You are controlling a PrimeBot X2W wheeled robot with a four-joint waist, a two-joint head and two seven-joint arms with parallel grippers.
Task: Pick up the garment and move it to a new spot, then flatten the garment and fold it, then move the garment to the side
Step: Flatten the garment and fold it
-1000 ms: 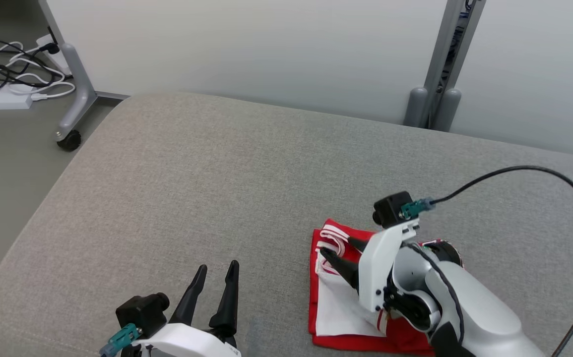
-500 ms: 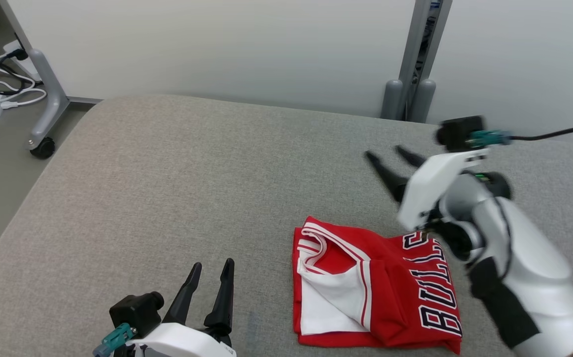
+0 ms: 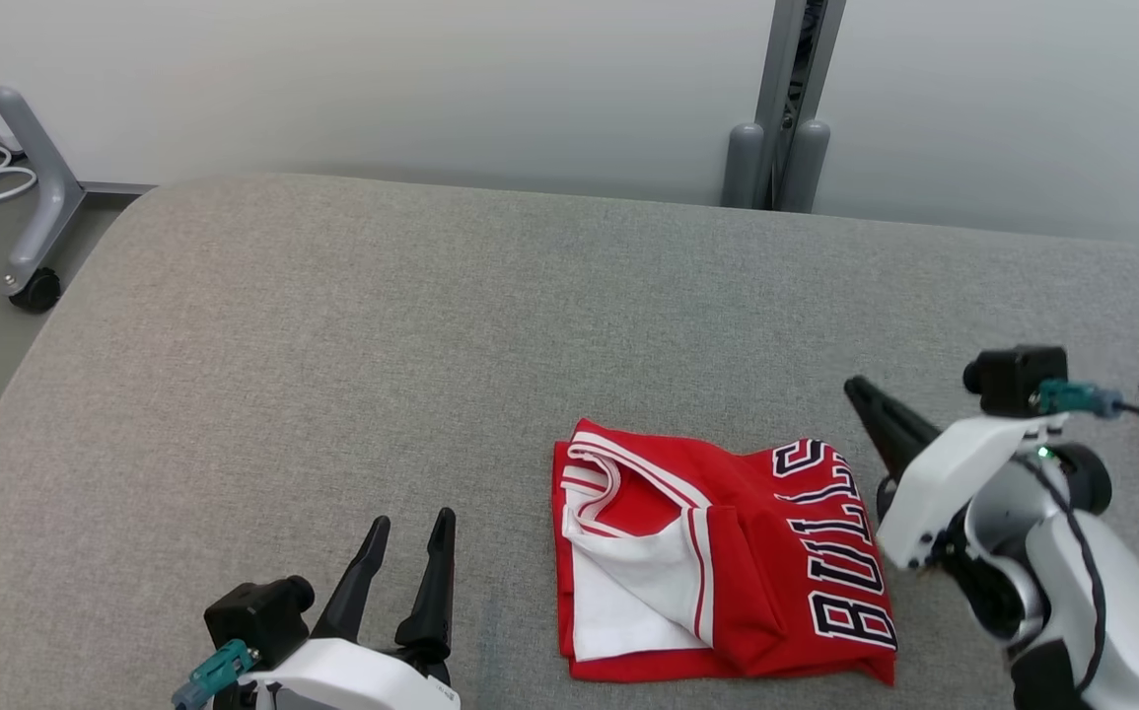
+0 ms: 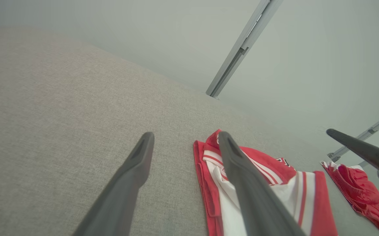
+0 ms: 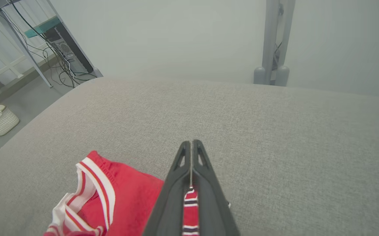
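Mostly bare cushion (image 3: 332,345) left and far of the folded garment (image 3: 727,562).
Head view: it lies between left gripper (image 3: 413,519) and right gripper (image 3: 857,388). Left wrist: fingers (image 4: 133,170) spread. Right wrist: fingers (image 5: 178,183) pressed together, garment near-left.

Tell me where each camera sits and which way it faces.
Head view: on the head, looking forward and down at the grey cushion and folded red jersey; left gripper lower left, right gripper at right.
Left wrist view: on the left wrist, looking along its open fingers across the cushion to the wall; the right gripper's tip at right.
Right wrist view: on the right wrist, looking along its shut fingers past the jersey's collar towards a grey post.
Shared: all three show the jersey.
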